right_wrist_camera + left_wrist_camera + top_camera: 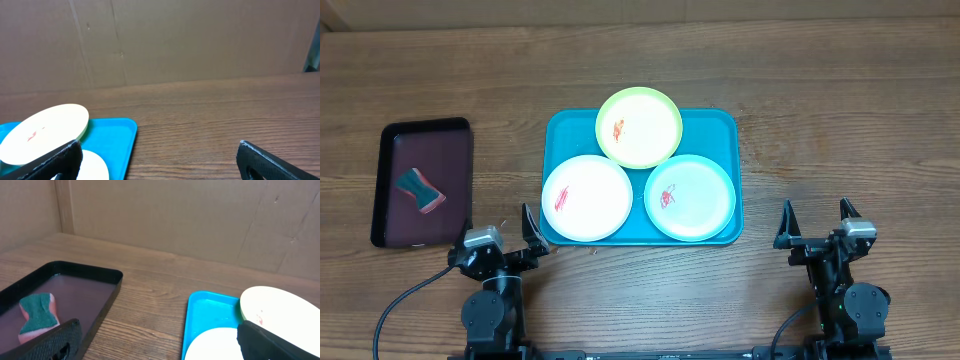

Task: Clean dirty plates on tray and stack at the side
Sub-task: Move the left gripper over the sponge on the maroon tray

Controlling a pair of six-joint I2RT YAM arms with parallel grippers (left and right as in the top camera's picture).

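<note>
Overhead, the lime green plate (639, 127) covers part of the top rim of the tray (725, 125) and lies over the upper edges of the white plate (587, 198) and the mint plate (690, 198). The red smears are too small to read, and both arms run off the bottom edge. In the left wrist view the dark tray (100, 287) is cut by the left and bottom edges, the sponge (37, 312) has its lower end behind a finger (62, 340) of the left gripper (159, 325), and the green plate is clipped at the right. In the right wrist view a finger (50, 162) of the right gripper (160, 145) hides that plate's lower edge at lower left.
</note>
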